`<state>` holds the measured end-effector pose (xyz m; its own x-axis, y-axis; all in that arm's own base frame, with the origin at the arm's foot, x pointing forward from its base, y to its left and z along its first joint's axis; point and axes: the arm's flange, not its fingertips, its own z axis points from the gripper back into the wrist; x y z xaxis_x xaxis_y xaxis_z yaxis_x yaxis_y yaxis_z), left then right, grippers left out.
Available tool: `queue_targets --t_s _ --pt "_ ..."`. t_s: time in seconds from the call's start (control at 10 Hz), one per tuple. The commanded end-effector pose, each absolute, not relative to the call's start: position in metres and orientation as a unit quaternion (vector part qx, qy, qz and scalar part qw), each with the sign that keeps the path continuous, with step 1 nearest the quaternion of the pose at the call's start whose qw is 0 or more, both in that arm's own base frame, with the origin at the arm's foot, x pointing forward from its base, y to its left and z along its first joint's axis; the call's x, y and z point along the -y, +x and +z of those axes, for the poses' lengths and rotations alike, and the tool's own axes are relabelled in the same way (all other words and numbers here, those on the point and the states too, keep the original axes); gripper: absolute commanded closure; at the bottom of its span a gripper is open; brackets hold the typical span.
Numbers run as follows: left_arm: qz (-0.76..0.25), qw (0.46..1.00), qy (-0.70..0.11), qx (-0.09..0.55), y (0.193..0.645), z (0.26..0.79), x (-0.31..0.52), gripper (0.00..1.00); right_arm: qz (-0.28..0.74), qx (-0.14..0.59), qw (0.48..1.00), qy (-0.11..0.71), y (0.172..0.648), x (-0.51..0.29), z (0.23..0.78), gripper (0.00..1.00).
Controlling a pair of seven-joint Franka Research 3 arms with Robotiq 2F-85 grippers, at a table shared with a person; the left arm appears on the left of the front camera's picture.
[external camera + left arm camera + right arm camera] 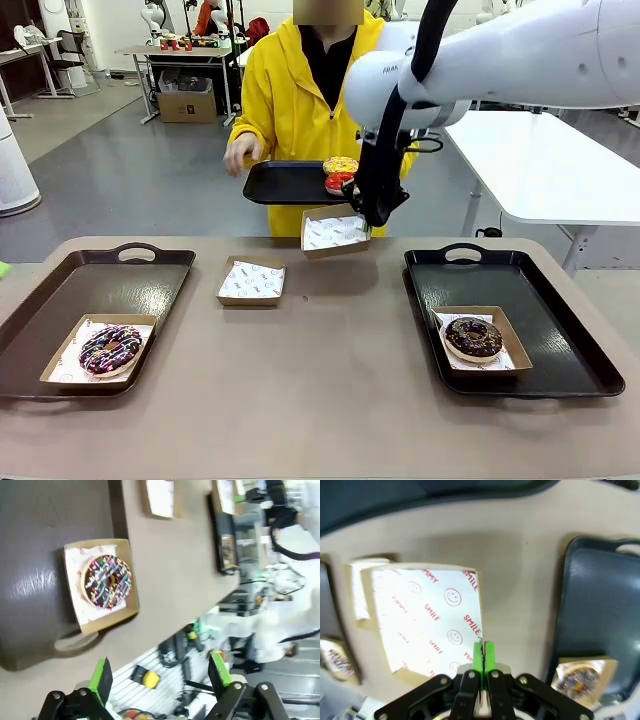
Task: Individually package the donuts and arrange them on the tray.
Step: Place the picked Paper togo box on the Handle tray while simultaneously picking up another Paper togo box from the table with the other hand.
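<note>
**Right gripper** (362,214): pads pressed together on the rim of a paper-lined box (335,232), which hangs in the air above the counter (330,400) between the two counter trays.

**Left gripper** (161,677): fingers wide apart, empty, clear of the left tray (60,300).

**Donuts:**
- pink-white drizzle donut (110,348), boxed on the left tray
- chocolate sprinkle donut (473,337), boxed on the right tray (550,300)
- yellow-iced donut (340,164) and red-glazed donut (335,183), on a black tray (280,185) held by a person in a yellow jacket (285,100); the right arm partly hides them

**Also on the counter:** spare empty box (251,281).

**Surface and room:** brown counter, grey floor, white table (550,170) at the right.
</note>
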<state>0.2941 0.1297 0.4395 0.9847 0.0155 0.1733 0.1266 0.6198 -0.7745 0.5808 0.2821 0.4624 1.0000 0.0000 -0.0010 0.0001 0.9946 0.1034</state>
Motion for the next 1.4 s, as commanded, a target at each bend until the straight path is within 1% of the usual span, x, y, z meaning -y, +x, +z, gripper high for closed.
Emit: queue_targets --t_s 0.0,0.3,0.5,0.7,0.8,1.3 --pt "-0.007 0.853 -0.515 0.083 0.302 0.426 -0.177 0.0 -0.013 -0.017 0.998 0.055 0.593 -0.294 0.463 1.0" --pt "0.055 0.788 -0.602 0.113 0.29 0.407 -0.247 0.0 -0.018 -0.022 0.998 0.048 0.6 -0.302 0.463 1.0" --pt "0.084 0.772 -0.62 0.116 0.284 0.397 -0.271 0.0 -0.023 -0.023 0.998 0.047 0.604 -0.304 0.462 1.0" --pt "0.086 0.771 -0.622 0.106 0.284 0.387 -0.273 0.0 -0.025 -0.024 0.998 0.043 0.607 -0.305 0.46 1.0" --pt "0.096 0.774 -0.617 0.108 0.276 0.393 -0.268 0.0 -0.01 -0.02 0.998 0.051 0.6 -0.299 0.458 1.0" --pt "0.096 0.774 -0.617 0.108 0.276 0.393 -0.268 0.0 -0.01 -0.02 0.998 0.051 0.6 -0.299 0.458 1.0"
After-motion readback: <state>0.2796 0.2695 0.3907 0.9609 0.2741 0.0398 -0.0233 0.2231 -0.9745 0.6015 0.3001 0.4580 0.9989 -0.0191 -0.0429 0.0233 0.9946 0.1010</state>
